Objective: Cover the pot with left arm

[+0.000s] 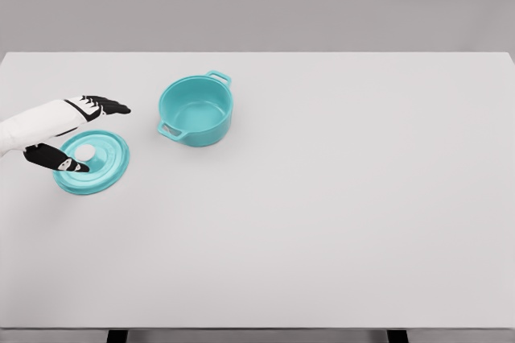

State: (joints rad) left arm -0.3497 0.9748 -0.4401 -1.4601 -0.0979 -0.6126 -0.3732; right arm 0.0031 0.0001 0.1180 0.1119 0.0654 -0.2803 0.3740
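Teal lid lies flat on the white table, at the left side, with its pale round knob facing up. The teal pot stands upright just to the right of it and further back, near but apart, with the mouth open and empty. Its two small loop handles are on a diagonal line, one toward the front left and one toward the back right.

The left hand comes in from the left edge and is over the lid. The fingers are stretched out together toward the pot, the thumb is spread below them across the lid near the knob, and nothing is held between them. If the thumb touches the lid, I cannot tell. The right arm is not visible.

The lid looks like stiff enamelled metal or ceramic, so I judge it hard, smooth, probably slippery and rather heavy for its size. Its rim lies close on the table and gives little to catch, so the knob in the middle is the better place to pinch. As a round disc it has no long axis; only the knob side must stay up when it goes on the pot.
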